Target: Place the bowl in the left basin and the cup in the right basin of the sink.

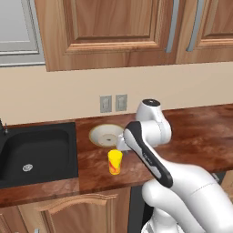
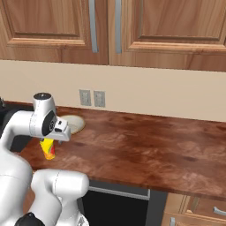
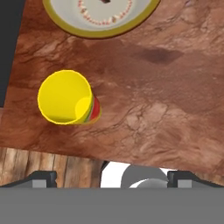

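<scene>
The yellow cup (image 1: 114, 162) (image 2: 47, 149) (image 3: 65, 98) stands upright on the wooden counter near its front edge, a red band at its base. Behind it lies the cream bowl (image 1: 107, 135) (image 2: 73, 123) (image 3: 98, 15) with its tan rim. My gripper (image 3: 113, 178) hangs above the counter's front edge, just right of the cup, open with nothing between its fingers. In the left base view the hand can be seen. The black sink's right basin (image 1: 41, 150) with its silver drain (image 1: 27, 167) lies left of the bowl and cup.
A slim black faucet (image 1: 4, 128) rises at the far left edge. Two wall outlets (image 1: 113, 103) sit behind the bowl, under wooden wall cabinets. The brown counter (image 2: 145, 145) stretches bare to the right.
</scene>
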Motion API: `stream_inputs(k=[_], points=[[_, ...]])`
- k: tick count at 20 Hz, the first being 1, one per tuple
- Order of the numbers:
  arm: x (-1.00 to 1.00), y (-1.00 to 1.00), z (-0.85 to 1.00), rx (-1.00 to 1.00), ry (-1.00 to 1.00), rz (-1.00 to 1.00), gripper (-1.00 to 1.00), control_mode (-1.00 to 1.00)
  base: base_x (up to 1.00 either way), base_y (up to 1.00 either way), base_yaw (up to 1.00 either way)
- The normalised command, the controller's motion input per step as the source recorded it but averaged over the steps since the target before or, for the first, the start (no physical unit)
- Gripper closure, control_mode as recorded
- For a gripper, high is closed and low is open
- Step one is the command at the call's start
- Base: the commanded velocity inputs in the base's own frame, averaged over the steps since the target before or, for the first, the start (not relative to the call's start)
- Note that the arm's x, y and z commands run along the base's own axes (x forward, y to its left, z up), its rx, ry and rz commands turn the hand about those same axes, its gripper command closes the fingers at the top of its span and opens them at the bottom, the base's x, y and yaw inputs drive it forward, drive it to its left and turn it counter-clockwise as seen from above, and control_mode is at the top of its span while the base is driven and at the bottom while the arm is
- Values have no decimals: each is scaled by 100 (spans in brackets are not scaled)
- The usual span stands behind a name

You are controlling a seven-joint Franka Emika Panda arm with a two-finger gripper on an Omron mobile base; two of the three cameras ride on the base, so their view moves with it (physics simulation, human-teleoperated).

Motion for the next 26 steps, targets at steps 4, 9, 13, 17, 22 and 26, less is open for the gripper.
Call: stream_inputs(k=[4, 9, 13, 17, 22, 26], points=[[5, 5, 0, 0, 0, 0, -100, -100, 0, 0, 0], [2, 12, -2, 0, 0, 0, -100, -100, 0, 0, 0], [2, 8, -9, 0, 0, 0, -100, -100, 0, 0, 0], [15, 3, -9, 0, 0, 0, -100, -100, 0, 0, 0], [8, 0, -2, 0, 0, 0, -100, -100, 0, 0, 0], [8, 0, -4, 0, 0, 0, -100, -100, 0, 0, 0]])
